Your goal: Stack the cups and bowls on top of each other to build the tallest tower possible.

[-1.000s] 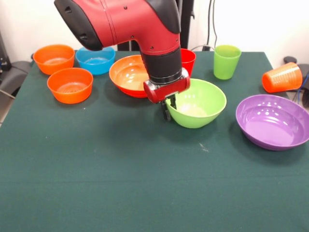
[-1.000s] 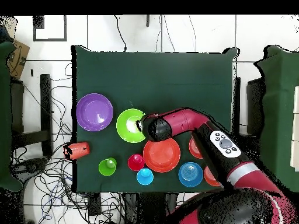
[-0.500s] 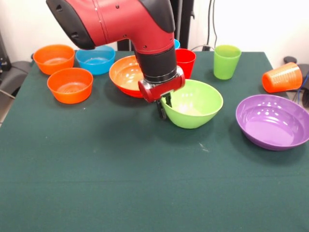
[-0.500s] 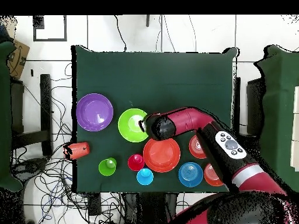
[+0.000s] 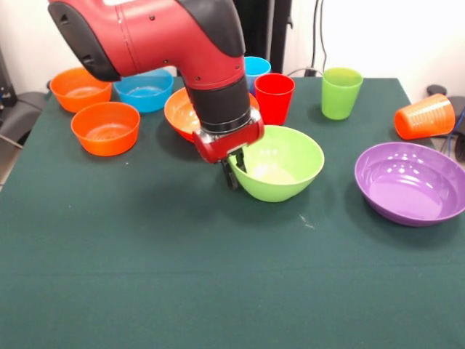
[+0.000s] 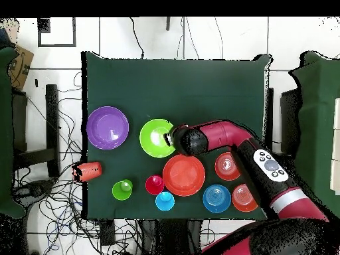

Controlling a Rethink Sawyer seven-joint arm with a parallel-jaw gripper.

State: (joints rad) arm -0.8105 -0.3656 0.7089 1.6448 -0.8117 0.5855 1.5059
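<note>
Dark green cloth covers the counter (image 5: 145, 276). From the front, the pincer (image 5: 231, 173) is clamped on the left rim of the lime green bowl (image 5: 280, 163), one finger inside and one outside; the bowl sits mid-counter, tilted, left of the purple bowl (image 5: 410, 182). It looks light, stiff and slippery, so the rim seems the only sound hold. From overhead, the lime green bowl (image 6: 157, 137) lies just beside the orange-red bowl (image 6: 183, 175).

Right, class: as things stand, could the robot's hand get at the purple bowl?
Probably not straight away: the hand is shut on the lime green bowl. The purple bowl itself sits open and uncovered on the table, nothing over it.
</note>
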